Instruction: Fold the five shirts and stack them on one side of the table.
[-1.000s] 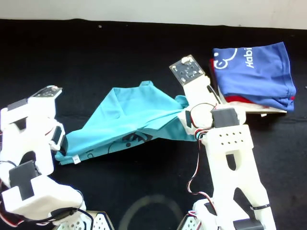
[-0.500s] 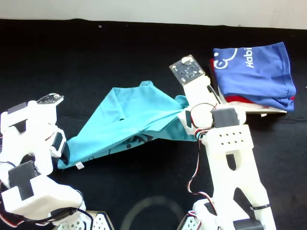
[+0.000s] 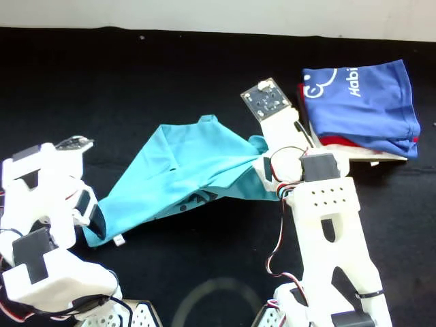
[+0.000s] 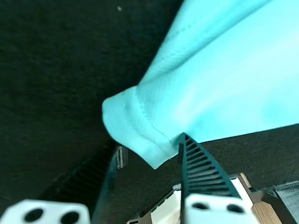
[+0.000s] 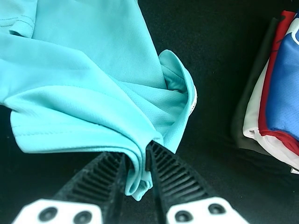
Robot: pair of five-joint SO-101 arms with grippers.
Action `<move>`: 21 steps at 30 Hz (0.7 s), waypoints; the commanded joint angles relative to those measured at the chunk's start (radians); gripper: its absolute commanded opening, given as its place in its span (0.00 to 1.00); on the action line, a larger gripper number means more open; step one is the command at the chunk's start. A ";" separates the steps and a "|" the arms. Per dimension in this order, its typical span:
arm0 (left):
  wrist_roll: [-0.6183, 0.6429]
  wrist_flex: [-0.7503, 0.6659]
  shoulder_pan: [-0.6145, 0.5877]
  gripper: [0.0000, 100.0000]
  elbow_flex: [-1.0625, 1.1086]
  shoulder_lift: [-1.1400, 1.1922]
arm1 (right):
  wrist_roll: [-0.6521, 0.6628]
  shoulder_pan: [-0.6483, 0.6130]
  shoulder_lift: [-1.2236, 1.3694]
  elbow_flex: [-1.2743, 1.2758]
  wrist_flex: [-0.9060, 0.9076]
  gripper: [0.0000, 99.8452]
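Black cloth covers the worktop [image 3: 170, 75] from edge to edge, with a pale wall strip along its far side. Between my two arms lies the teal shirt [image 3: 177, 170], drawn out in a long slanting shape from my left arm to my right, a sleeve sticking out toward the far side.

My right claw [image 5: 138, 161] is clamped on the teal shirt: both ribbed fingers are pressed together over a bunched fold of its hem, and the cloth fans out from that pinch in ridges. One small curl of fabric stands up just beyond the fingertips.

My left claw [image 4: 149, 144] stands with its fingers apart. The opposite corner of the teal shirt, with its stitched hem, sits between the two fingertips and touches one of them; I cannot tell whether the other finger touches it. A small white tag shows at that corner in the high view.

Off to my right, near the far edge, sits the stack of folded shirts [image 3: 361, 102], well apart from the teal shirt. A blue shirt [image 3: 368, 88] lies on top, with red, white and dark layers showing beneath it.
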 commanded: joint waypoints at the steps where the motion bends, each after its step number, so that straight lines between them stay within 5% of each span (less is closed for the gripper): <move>1: 0.006 0.011 0.027 0.15 0.004 -0.015 | 0.002 -0.002 -0.038 -0.012 -0.002 0.01; 7: 0.006 0.060 0.027 0.00 0.005 -0.016 | 0.002 -0.002 -0.038 -0.012 -0.002 0.01; 16: 0.032 0.091 0.019 0.01 -0.193 -0.018 | 0.002 -0.002 -0.036 -0.013 -0.031 0.01; 21: 0.063 0.238 0.024 0.01 -0.460 -0.018 | -0.068 -0.002 -0.035 -0.120 -0.064 0.01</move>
